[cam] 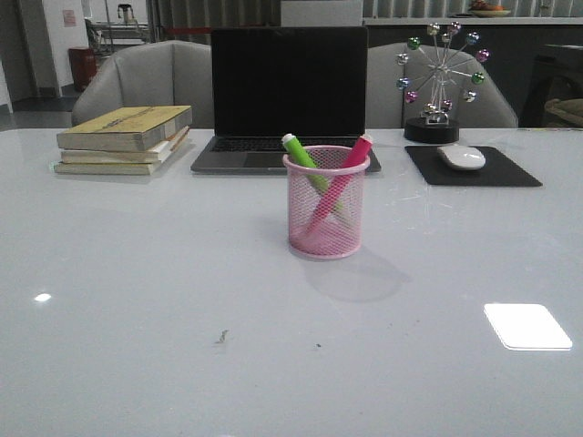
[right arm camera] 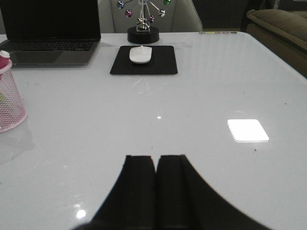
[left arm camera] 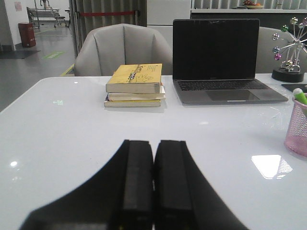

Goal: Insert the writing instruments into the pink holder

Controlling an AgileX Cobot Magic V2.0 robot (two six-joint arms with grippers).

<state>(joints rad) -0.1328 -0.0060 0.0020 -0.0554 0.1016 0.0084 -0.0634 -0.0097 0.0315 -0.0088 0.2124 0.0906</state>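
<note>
Markers, green (cam: 303, 161) and pink (cam: 351, 166), stand crossed in the holder (cam: 325, 214) mid-worktop, so I judge it best to keep both my jaws together, empty, well clear.

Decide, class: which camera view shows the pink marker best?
The front view: the pink marker leans whole inside the pink holder, crossing the green marker. The right wrist view catches only its tip at the frame edge; the left wrist view doesn't show it.
</note>
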